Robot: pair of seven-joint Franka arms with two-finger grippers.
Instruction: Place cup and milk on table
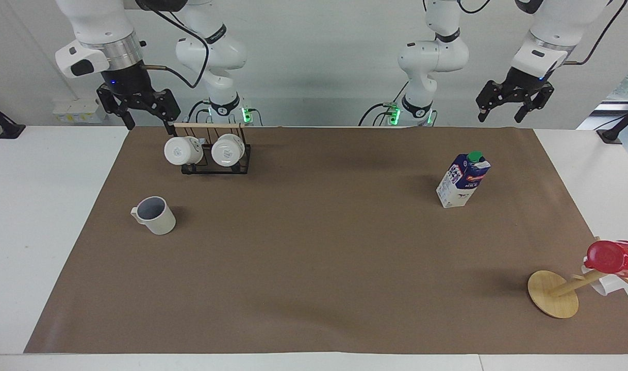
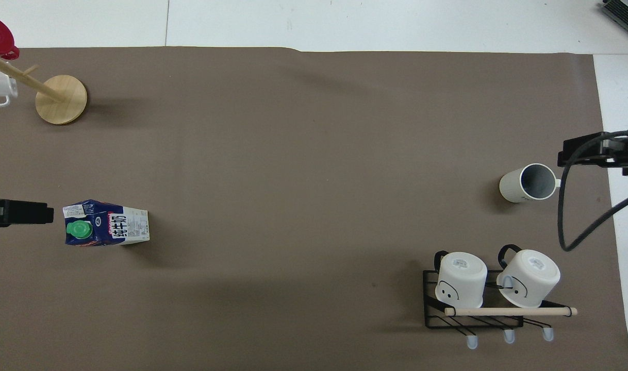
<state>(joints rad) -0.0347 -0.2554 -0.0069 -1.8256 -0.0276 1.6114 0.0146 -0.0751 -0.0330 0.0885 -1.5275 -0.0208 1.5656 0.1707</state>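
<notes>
Standing upright on the table (image 1: 314,288), cup (image 1: 155,215) holds nothing.

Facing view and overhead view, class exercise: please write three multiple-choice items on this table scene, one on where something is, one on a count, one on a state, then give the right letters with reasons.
1. Where does the milk stand?
A. On the brown mat, toward the left arm's end of the table
B. In the black rack
C. On the wooden stand's base

2. How many white mugs hang on the black rack?
A. One
B. Two
C. Four

3. What is the state of the cup?
A. Held in the right gripper
B. Lying on its side
C. Upright on the mat, mouth up

Answers:
1 A: the carton stands alone on the mat, below the left gripper in the facing view.
2 B: two printed mug bottoms show under the rack's wooden bar.
3 C: its greyish inside faces up, and the right gripper hangs apart from it, open and empty.
</notes>
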